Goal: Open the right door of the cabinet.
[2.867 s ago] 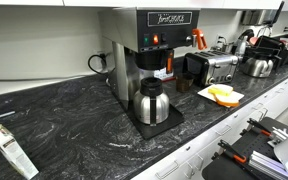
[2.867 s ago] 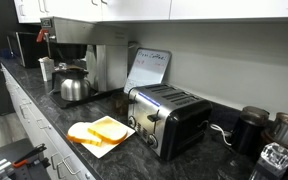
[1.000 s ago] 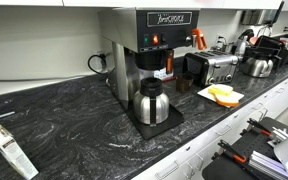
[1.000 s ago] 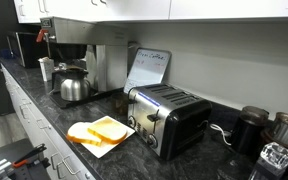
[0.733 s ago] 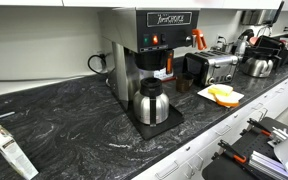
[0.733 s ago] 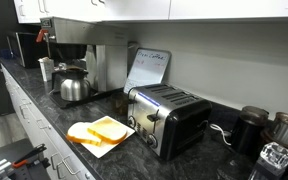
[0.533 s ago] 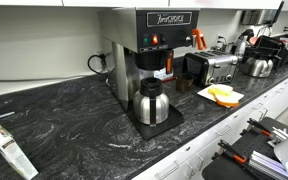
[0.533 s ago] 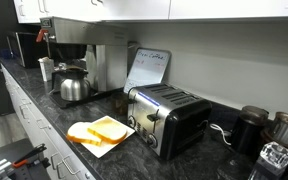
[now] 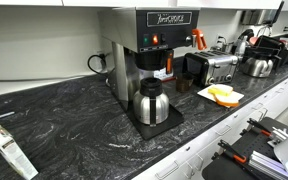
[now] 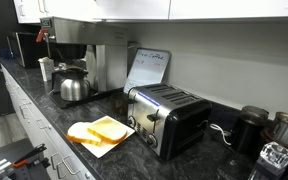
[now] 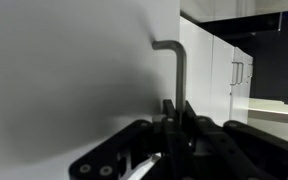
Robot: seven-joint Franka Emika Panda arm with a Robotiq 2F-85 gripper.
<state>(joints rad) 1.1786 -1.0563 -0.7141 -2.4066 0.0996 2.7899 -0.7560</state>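
One upright metal handle [image 11: 181,75] on the white cabinet door [image 11: 74,80] stands just ahead of the narrow-set fingers [image 11: 189,112], seemingly between them; I cannot tell whether they clamp it.

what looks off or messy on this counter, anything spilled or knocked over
Nothing is spilled, tipped or broken. The coffee maker, carafe and toaster stand upright on the counter. The only mildly odd thing: bread slices lying uncovered near the counter's front edge, beside the toaster.
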